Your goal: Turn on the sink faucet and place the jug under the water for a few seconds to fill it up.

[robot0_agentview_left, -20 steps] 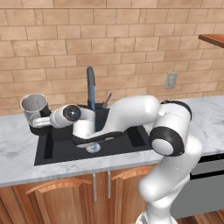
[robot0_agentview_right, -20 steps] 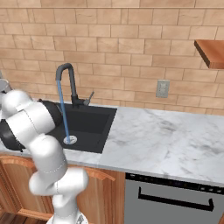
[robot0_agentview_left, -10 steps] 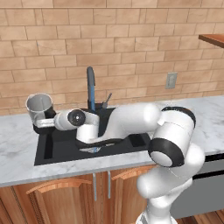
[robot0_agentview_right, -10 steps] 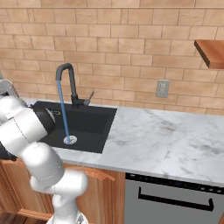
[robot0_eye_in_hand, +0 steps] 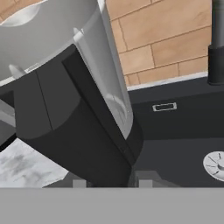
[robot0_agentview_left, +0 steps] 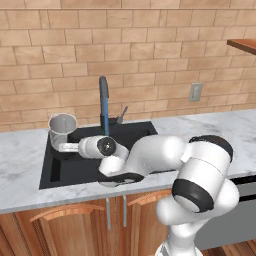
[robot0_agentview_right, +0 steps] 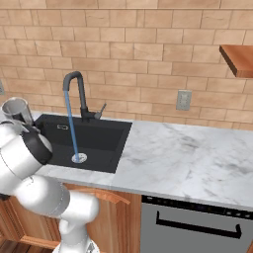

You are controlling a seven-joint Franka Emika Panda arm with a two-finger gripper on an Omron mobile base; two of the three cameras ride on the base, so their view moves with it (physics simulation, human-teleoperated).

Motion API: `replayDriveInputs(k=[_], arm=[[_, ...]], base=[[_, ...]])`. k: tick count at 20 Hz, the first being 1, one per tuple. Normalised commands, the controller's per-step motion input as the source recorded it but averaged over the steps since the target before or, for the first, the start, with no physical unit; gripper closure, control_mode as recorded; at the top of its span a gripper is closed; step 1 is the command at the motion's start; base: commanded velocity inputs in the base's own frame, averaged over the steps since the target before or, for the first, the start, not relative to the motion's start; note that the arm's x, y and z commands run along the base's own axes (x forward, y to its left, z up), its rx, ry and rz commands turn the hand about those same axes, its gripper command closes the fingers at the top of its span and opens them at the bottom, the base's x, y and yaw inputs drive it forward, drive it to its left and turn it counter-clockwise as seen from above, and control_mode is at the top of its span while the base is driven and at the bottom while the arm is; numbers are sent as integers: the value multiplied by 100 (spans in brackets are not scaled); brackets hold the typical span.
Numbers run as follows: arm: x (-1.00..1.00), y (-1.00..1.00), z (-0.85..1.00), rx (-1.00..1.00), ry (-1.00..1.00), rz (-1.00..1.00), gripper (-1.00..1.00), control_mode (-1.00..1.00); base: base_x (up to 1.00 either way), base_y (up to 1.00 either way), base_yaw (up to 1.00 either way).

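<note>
While the left base view shows the arm reaching left across the sink [robot0_agentview_left: 55,170], the gripper [robot0_agentview_left: 64,146] sits at the jug [robot0_agentview_left: 62,131], which stands upright at the basin's back left corner, near the counter edge. From that side the faucet [robot0_agentview_left: 104,102] rises just right of the jug, and its lever [robot0_agentview_left: 121,114] points up to the right; the water is hard to make out there.

From the right base view the water [robot0_agentview_right: 71,123] is plain: a thin blue stream falling from the spout to the drain [robot0_agentview_right: 78,158], well apart from the jug [robot0_agentview_right: 17,109], which peeks out above the arm's white shoulder.

Up close, the hand view gives the jug [robot0_eye_in_hand: 52,35] tilted in frame, its black handle [robot0_eye_in_hand: 78,131] filling the lower middle. The fingertips [robot0_eye_in_hand: 79,183] flank that handle, jaws narrowed onto it, so the handle looks gripped. Beyond lie the drain [robot0_eye_in_hand: 215,164] and the faucet's base [robot0_eye_in_hand: 216,61].
</note>
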Motion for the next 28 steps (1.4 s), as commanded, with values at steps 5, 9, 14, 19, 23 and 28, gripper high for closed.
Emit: replayDriveInputs(k=[5, 9, 14, 19, 23, 28], arm=[[0, -49, 21, 8, 11, -5, 100, -100], [0, -31, 37, 3, 14, -10, 100, -100], [6, -12, 34, 0, 23, -10, 100, -100], [6, 0, 1, -2, 8, 0, 100, -100], [0, -21, 0, 0, 0, 0, 100, -100], [-2, -39, 0, 0, 0, -2, 100, -100]], base=[[0, 0, 0], [0, 0, 0], [0, 0, 0], [0, 0, 0], [0, 0, 0], [0, 0, 0]])
